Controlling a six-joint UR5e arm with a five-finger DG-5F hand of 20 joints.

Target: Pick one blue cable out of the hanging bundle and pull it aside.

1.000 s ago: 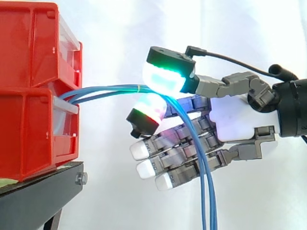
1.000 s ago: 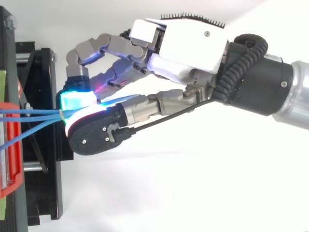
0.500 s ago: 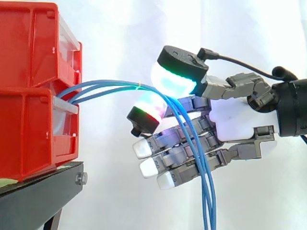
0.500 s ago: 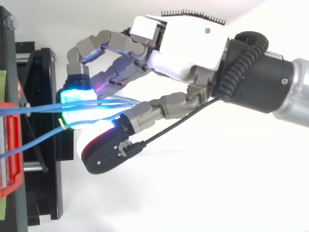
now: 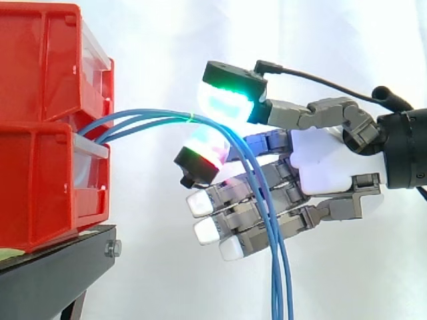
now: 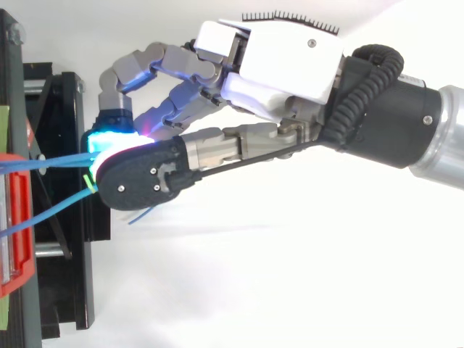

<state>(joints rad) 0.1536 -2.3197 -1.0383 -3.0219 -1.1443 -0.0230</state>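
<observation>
I have the hand point(image 5: 327, 167) at the blue cables point(image 5: 160, 119), just right of the red bins point(image 5: 47, 120). The cables drape down across it, and I can't tell whether it grips them.

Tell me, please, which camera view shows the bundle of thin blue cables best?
The side view: the thin blue cables show along their length, arching out of the lower red plastic bin and hanging down past the hand. In the top view the hand covers most of them, leaving short stretches beside the bin.

Side camera looks level, top camera down — both close on the hand point(image 5: 327, 167).
</observation>
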